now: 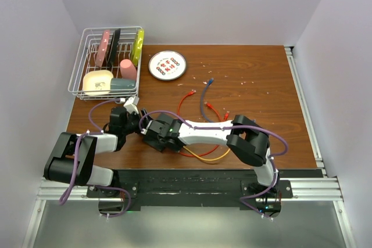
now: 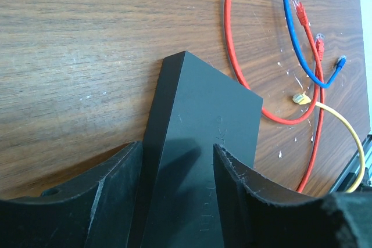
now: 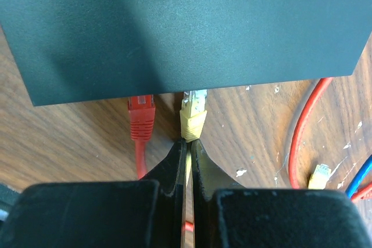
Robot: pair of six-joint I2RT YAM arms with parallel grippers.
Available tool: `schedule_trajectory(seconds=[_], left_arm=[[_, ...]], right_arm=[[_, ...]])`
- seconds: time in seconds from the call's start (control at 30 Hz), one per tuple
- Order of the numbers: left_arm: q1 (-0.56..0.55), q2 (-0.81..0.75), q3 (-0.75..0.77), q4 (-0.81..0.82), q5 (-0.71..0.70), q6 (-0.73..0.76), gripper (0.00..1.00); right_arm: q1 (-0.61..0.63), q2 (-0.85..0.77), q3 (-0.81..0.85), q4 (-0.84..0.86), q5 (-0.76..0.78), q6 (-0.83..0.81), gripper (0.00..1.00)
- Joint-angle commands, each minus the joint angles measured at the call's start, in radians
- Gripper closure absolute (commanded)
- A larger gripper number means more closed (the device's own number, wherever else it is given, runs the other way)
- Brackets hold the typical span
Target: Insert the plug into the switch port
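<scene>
Under switch [image 3: 174, 33] edge, plug [image 3: 192, 117] tip possibly hidden.

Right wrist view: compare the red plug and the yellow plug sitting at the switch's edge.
The yellow plug is pinched at its rear by the right fingers; the red plug is held by nothing. The yellow plug's clear tip shows at the edge of the switch; the red plug's front meets that edge with no clear tip showing. Both point at that edge, side by side.

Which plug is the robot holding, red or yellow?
The yellow plug, pinched in the right end effector at the switch. The red plug sits beside it with nothing gripping it.
</scene>
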Motion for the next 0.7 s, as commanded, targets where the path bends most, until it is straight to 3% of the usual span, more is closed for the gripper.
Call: schedule_trajectory(seconds=[0.0, 0.67], left_arm=[[-0.004, -0.018, -0.009, 0.012, 0.038, -0.019, 0.44], [-0.004, -0.003, -0.009, 0.032, 0.047, -0.021, 0.45]], right_arm=[[0.005, 0.017, 0.071, -0.028, -0.001, -0.034, 1.00], [0.011, 0.056, 0.108, -0.064, 0.047, -0.082, 1.00]])
